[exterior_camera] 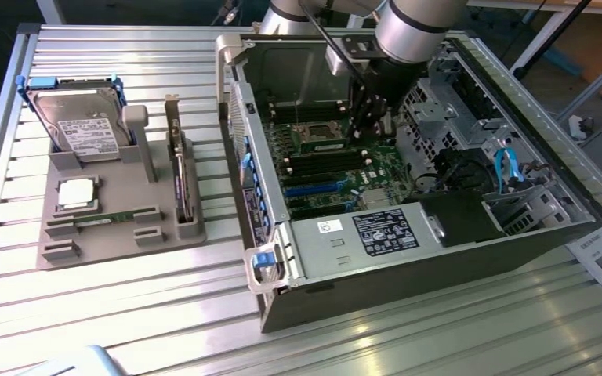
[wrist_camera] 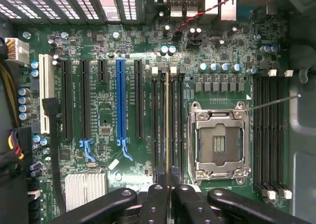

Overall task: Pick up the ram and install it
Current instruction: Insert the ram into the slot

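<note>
In the wrist view my gripper [wrist_camera: 170, 187] is shut on the ram [wrist_camera: 167, 125]. The ram shows edge-on as a thin pale line between the black fingers [wrist_camera: 157, 197]. It runs along the bank of black memory slots [wrist_camera: 158, 115] beside the empty processor socket [wrist_camera: 218, 142] on the green motherboard [wrist_camera: 108, 110]. Whether the ram touches a slot I cannot tell. In the exterior view the gripper [exterior_camera: 370, 125] reaches down inside the open computer case [exterior_camera: 406, 235], over the motherboard [exterior_camera: 332, 168].
A grey holder [exterior_camera: 123, 235] on the slatted table at the exterior view's left carries a hard drive [exterior_camera: 81, 125], a square silver chip [exterior_camera: 76, 193], an upright card [exterior_camera: 181, 180] and a thin green strip [exterior_camera: 107, 218]. Drive cages and cables [exterior_camera: 505, 168] crowd the case's far side.
</note>
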Controlling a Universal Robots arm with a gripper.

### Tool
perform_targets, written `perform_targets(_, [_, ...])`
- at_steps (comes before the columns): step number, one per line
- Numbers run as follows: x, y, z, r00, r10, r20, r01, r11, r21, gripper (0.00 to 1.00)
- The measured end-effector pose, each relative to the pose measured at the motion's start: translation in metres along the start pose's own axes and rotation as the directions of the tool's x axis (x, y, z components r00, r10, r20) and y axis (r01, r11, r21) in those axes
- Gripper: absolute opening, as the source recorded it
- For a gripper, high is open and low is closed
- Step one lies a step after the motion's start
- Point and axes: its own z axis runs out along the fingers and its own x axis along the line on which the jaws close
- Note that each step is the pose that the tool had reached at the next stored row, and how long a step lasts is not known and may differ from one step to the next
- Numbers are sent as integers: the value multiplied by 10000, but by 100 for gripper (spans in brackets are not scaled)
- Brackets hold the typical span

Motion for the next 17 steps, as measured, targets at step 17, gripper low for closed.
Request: perform_targets(17, [10,-2,150,10000,-3,-1,3,10000,45,12])
